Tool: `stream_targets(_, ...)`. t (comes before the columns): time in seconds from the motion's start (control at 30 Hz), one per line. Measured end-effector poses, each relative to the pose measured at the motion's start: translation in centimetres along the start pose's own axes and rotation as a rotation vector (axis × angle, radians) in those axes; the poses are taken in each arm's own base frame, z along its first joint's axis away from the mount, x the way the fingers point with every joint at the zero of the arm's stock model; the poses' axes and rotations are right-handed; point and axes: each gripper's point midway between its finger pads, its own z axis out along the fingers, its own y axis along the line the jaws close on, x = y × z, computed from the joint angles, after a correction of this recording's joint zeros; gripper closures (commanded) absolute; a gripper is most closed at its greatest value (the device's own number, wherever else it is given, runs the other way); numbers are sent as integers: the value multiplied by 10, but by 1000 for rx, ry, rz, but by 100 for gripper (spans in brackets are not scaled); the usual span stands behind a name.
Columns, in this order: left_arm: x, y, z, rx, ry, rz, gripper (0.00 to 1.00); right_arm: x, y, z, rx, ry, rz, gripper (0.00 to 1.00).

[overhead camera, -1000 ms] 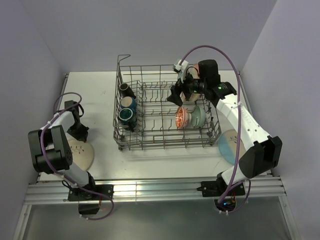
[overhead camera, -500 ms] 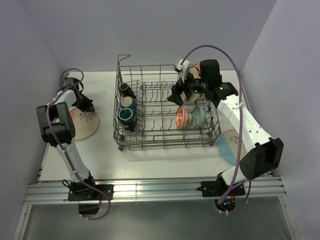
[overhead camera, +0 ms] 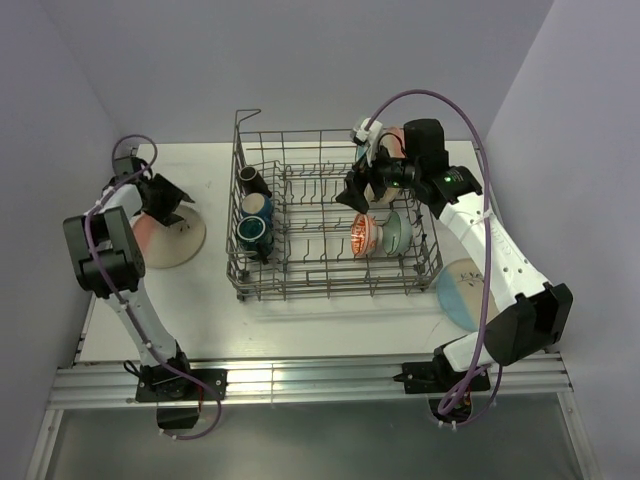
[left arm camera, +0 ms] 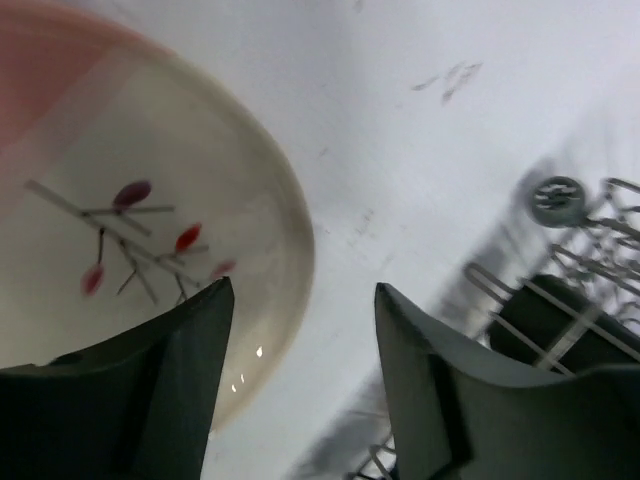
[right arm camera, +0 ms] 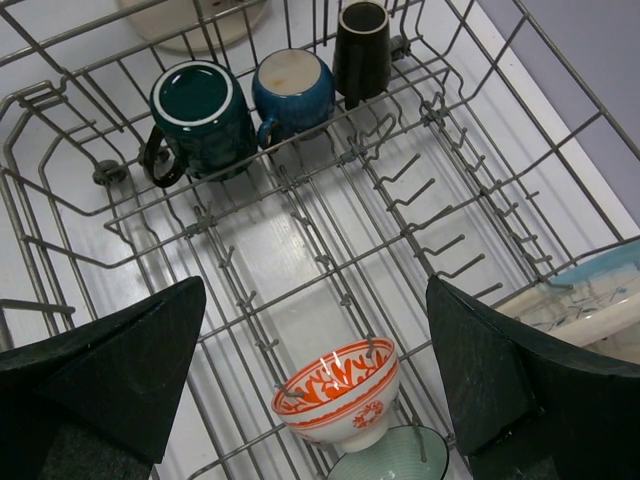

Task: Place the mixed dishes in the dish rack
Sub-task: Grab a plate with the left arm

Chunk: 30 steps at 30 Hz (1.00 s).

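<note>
Mia: What is the left pincer [left arm camera: 302, 288] doing?
Tom: It hangs over the pink plate [left arm camera: 150, 190]. Its fingers are partway apart, and there is nothing between them but air.
Mia: Where is the plate from there?
Tom: Right below it, lying flat on the table [left arm camera: 430, 130]. One finger is above the plate and the other is above bare table, so the plate's edge runs between them.
Mia: Is that a good spot?
Tom: I think so. A flat plate can only be grabbed by its edge. The pincer should go down slowly, keep the edge in the gap, then squeeze gently. Shiny plates slip.
Mia: And then?
Tom: The dish rack [overhead camera: 330, 290] is near, on the side of the finger over the table. The plate should stand up between the tines, away from the teal mug [right arm camera: 195, 105], the blue mug [right arm camera: 290, 85] and the black mug [right arm camera: 360, 35].
Mia: What about the right pincer [right arm camera: 315, 290]?
Tom: It is wide open and holds nothing. It hangs over the rack, with the orange bowl [right arm camera: 340, 390] just below it.
</note>
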Motion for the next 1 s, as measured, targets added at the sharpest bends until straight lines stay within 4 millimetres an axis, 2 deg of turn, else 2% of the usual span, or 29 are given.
stream_targets(0.13,-18,-10,-43,60,-80,32,29,-1,4,0,-22,-7,-1,0)
stream_targets(0.23,-33,-26,-90,119,-184,83,25,-2,9,1,-48,-15,-9,0)
stream_targets(0.27,-33,-28,-100,133,-211,98,22,-3,13,2,-67,-20,-16,0)
stream_targets(0.3,-36,-34,-124,162,-264,114,7,-4,15,2,-83,-24,-26,0)
stream_targets(0.37,-32,-31,-150,190,-330,120,1,-6,22,4,-121,-37,-49,0)
stream_targets(0.43,-18,-16,-170,205,-372,98,1,-10,32,5,-177,-62,-90,0)
stream_targets(0.5,-5,12,-182,210,-408,47,1,-11,44,6,-248,-97,-141,0)
stream_targets(0.6,13,56,-184,206,-424,-50,1,-8,59,7,-343,-138,-195,0)
stream_targets(0.73,37,100,-168,167,-373,-170,3,-10,76,10,-440,-183,-211,0)
stream_targets(0.87,45,126,-153,91,-310,-237,16,-7,88,21,-476,-167,-203,0)
stream_targets(0.9,47,132,-148,68,-291,-252,28,-7,90,24,-475,-163,-200,0)
stream_targets(1.0,53,151,-133,-20,-229,-292,42,-9,93,31,-456,-157,-184,0)
